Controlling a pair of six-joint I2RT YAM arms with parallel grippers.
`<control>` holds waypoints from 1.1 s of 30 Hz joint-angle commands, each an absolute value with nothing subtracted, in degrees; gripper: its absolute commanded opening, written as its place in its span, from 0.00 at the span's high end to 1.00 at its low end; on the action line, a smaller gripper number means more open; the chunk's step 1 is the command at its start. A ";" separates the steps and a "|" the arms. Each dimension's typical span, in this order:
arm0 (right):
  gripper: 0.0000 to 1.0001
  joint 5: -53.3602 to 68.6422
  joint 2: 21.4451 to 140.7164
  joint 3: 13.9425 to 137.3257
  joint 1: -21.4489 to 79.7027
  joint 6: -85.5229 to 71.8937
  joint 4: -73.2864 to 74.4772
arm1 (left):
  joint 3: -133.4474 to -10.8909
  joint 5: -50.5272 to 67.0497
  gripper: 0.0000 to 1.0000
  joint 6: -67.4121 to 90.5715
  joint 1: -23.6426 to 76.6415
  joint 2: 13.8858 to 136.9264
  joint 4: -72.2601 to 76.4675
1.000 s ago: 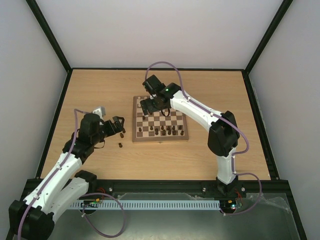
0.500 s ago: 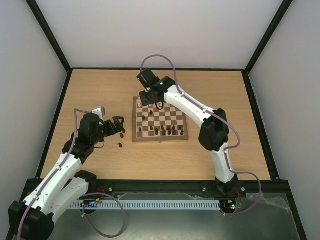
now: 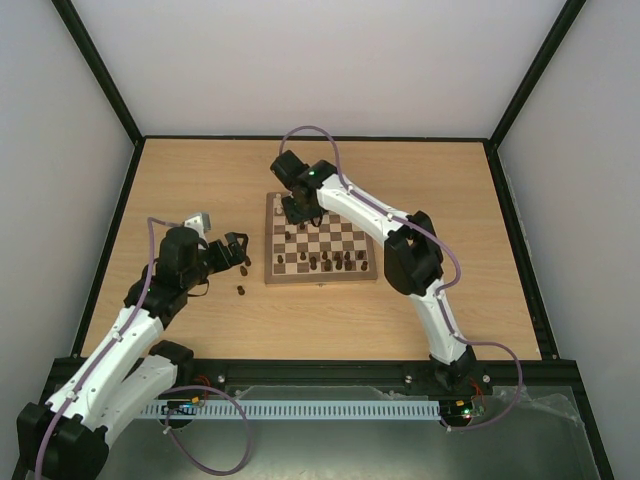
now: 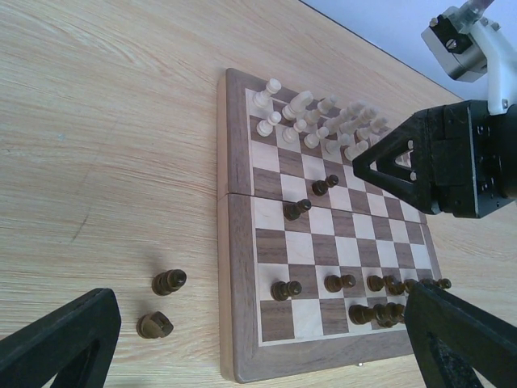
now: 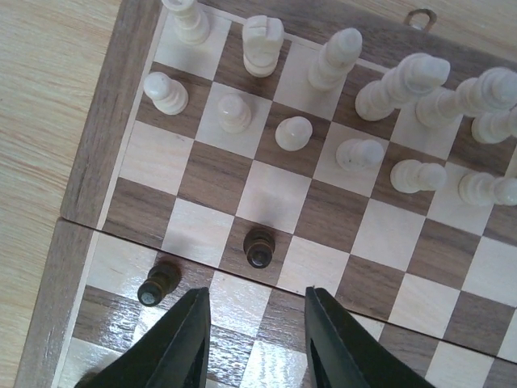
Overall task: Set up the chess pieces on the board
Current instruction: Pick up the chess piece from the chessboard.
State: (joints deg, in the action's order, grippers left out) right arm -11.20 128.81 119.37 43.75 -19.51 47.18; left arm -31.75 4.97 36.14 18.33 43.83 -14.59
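The board (image 3: 320,279) lies mid-table. Cream chess pieces (image 5: 295,133) fill its two far rows, and dark chess pieces (image 3: 330,262) stand in the near rows. My right gripper (image 5: 257,297) hovers over the far-left part of the board, its jaws partly apart with nothing between them. A dark pawn (image 5: 258,246) stands just ahead of the fingertips and another dark pawn (image 5: 157,283) to their left. My left gripper (image 4: 258,315) is wide open and empty, over the table left of the board. Three dark pieces (image 4: 168,281) (image 4: 153,325) rest on the table beside it.
The board's raised wooden border (image 4: 234,242) stands between the loose pieces and the squares. In the left wrist view the right gripper's black body (image 4: 452,158) hangs over the cream rows. Black frame rails (image 3: 100,260) bound the table.
The right arm swung its gripper toward the board's far-left corner and its jaws narrowed. The left arm and the three loose pieces stayed put.
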 commanded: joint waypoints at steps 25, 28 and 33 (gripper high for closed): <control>0.77 -7.22 135.65 122.57 41.77 -18.20 48.52 | -31.84 3.78 0.01 35.65 18.02 43.11 -14.67; 0.77 -7.14 135.86 122.69 41.76 -18.13 48.47 | -31.86 3.65 0.01 35.68 18.02 43.13 -14.69; 0.75 -7.05 135.82 122.63 41.77 -18.21 48.62 | -31.86 3.69 0.01 35.66 18.04 43.23 -14.68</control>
State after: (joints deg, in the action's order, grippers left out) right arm -7.70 134.76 121.30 41.95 -18.65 46.44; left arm -31.75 4.25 36.16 18.33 43.16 -14.74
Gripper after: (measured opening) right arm 0.240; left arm 0.993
